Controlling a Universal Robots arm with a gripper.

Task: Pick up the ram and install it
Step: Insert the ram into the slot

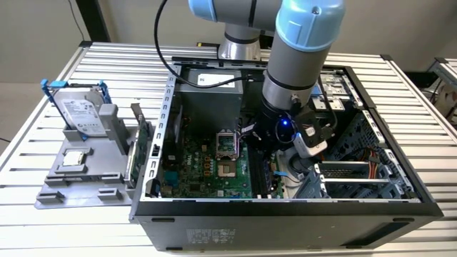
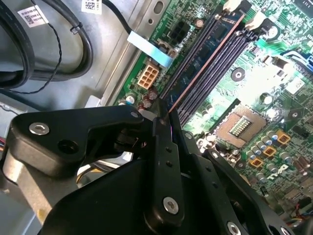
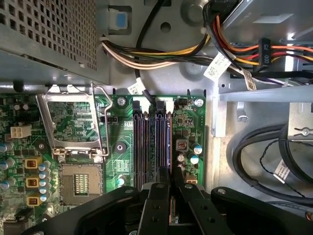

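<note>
Hand: we see the hand [image 3: 170,183] low inside the open computer case [image 1: 286,206], its fingers [image 2: 164,147] closed thin on the ram [image 2: 205,61].
Ram: edge-on, lying along the black memory slots [image 3: 151,142] of the motherboard [image 1: 207,171], beside the open processor socket [image 3: 78,183].
Surface: the slatted surface [image 1: 64,230] carries a grey tray [image 1: 78,182] with a hard drive [image 1: 82,115].

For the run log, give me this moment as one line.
gripper inside case | fingers shut on ram | ram edge-on along motherboard slots
</note>
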